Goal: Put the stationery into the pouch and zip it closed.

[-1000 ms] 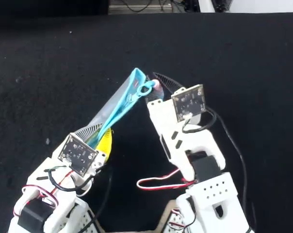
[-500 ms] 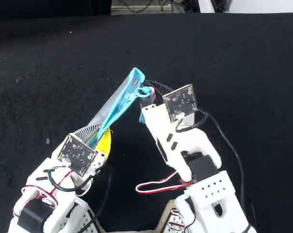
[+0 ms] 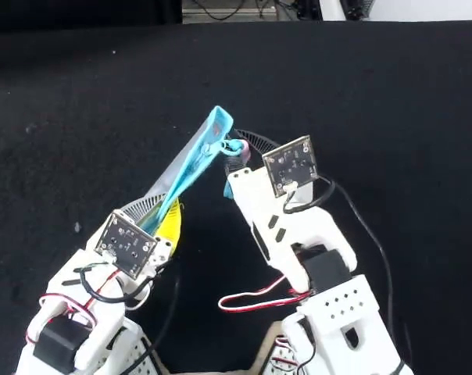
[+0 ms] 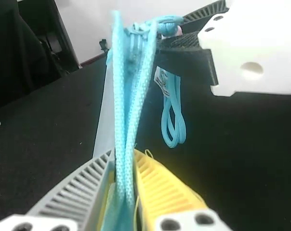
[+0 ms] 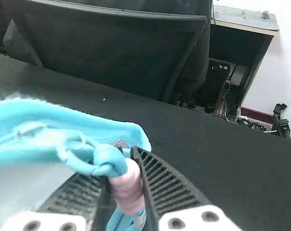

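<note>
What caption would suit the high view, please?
Left end effector grips the pouch; right end effector pinches its zipper pull.

**Pouch held between two grippers**

The pouch (image 3: pixel 185 176) runs slantwise over the table (image 3: pixel 392 101). Its near end sits between the fingers of the left gripper (image 3: pixel 162 221). Its far end lies just left of the right gripper (image 3: pixel 237 151), which clamps the zip pull (image 5: pixel 107 161) there. A cord loop (image 4: pixel 173 120) hangs beside that gripper
</note>
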